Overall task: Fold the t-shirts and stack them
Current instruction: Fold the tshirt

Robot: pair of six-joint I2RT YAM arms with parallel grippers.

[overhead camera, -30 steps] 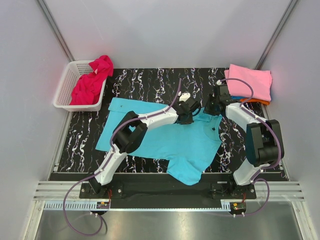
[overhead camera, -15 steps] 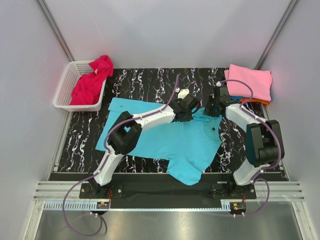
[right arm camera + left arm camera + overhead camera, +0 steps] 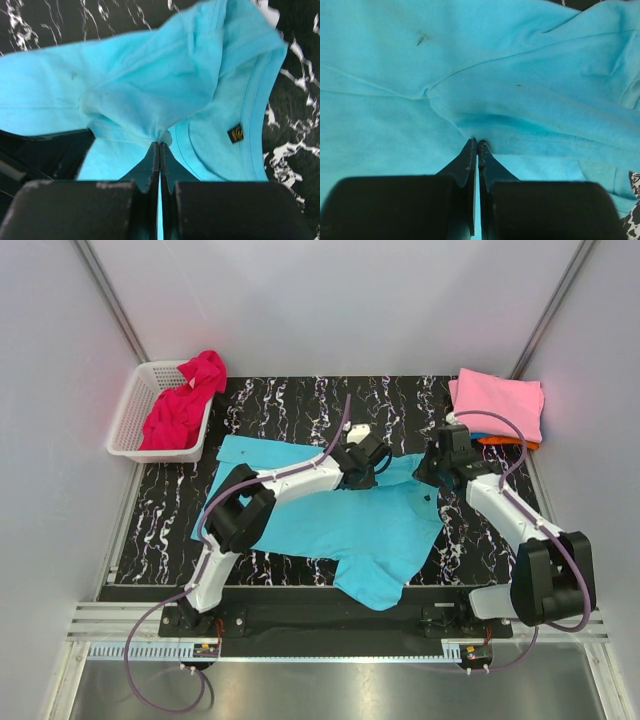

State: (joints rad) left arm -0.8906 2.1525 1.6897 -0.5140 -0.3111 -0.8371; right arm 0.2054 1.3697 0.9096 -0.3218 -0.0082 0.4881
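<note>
The left gripper (image 3: 477,142) is clamped on a pinched fold of the turquoise t-shirt (image 3: 330,515). The right gripper (image 3: 159,144) is clenched on its cloth beside the collar. The shirt lies spread just right of the white basket (image 3: 125,425).

My left arm (image 3: 300,478) and right arm (image 3: 500,505) show white link shells with black joint housings. Purple cables (image 3: 150,640) loop up from the black base bar (image 3: 340,620). My fingers (image 3: 463,165) are black and taper to thin tips.
</note>
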